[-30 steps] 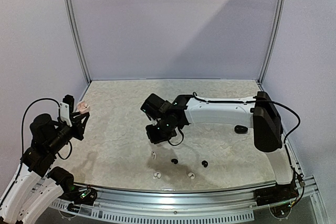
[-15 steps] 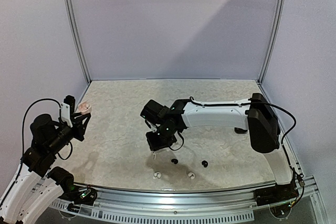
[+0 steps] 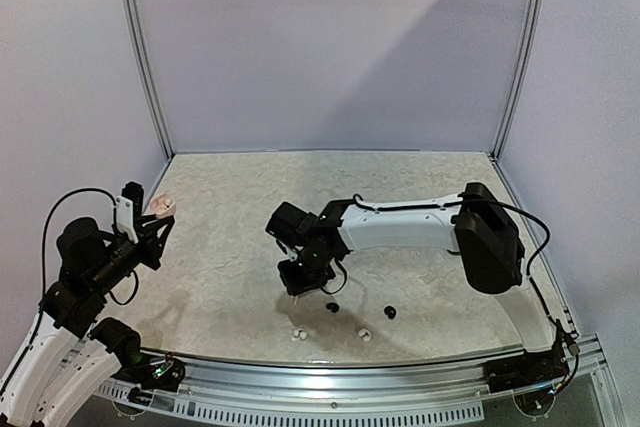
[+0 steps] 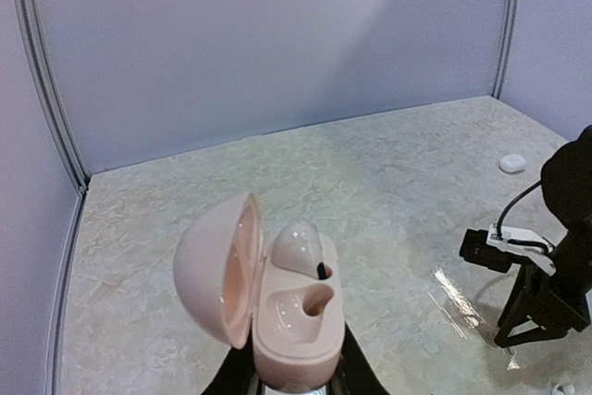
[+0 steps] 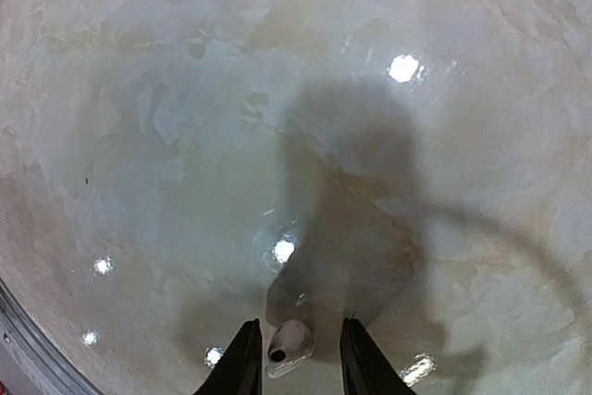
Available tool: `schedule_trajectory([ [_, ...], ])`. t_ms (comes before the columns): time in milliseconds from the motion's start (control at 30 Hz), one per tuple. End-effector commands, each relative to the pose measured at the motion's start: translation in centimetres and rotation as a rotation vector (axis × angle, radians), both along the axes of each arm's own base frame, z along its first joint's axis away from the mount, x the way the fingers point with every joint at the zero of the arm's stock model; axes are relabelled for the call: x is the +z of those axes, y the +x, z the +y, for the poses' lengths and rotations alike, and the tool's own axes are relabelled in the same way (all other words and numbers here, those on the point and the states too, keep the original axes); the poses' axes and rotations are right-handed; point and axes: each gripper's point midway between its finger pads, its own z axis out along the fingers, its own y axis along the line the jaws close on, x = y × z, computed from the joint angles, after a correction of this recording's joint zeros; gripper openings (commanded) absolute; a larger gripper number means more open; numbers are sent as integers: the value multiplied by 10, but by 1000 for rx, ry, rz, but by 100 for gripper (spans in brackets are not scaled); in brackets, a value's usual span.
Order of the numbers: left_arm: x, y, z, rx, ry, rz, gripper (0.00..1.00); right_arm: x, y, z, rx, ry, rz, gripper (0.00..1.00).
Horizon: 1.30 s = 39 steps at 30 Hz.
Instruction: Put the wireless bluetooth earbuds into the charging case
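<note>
From above, the right gripper (image 3: 300,285) points down at the pale marbled table (image 3: 220,247), just behind the loose earbuds (image 3: 298,333) – two white, two black. The left gripper (image 3: 150,222) is raised at the table's left edge, clamped on the pink charging case (image 3: 160,206).

In the left wrist view the case stands open between the fingers (image 4: 231,378), lid swung to the left. A seated earbud (image 4: 296,249) fills the far socket; the near socket is an open hollow.

In the right wrist view a white earbud (image 5: 289,339) lies on the glossy surface between the parted fingertips (image 5: 242,363) – close beside one and clear of the other, pinched by neither. Lilac walls (image 3: 330,47) enclose the table.
</note>
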Motion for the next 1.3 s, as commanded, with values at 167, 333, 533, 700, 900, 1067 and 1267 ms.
schedule_trajectory([
  [167,0,1,1,0,-4,-15,0,-14,-12,3,26,-54,-8,27],
  [333,0,0,0,-7,-4,-16,0,-15,-11,5,25,-51,-17,18],
  [533,2,-2,-4,-34,-5,-21,0,4,-5,11,33,-17,-58,8],
  [700,10,-9,-16,-114,-9,-36,0,76,21,21,56,44,-237,5],
  [900,49,-30,-45,-324,25,-150,0,235,43,30,135,225,-679,0],
  [1067,76,-49,-63,-470,29,-220,0,352,20,42,232,387,-1030,0],
  [1267,108,-47,-72,-516,-14,-272,0,419,-31,75,360,531,-1280,0],
])
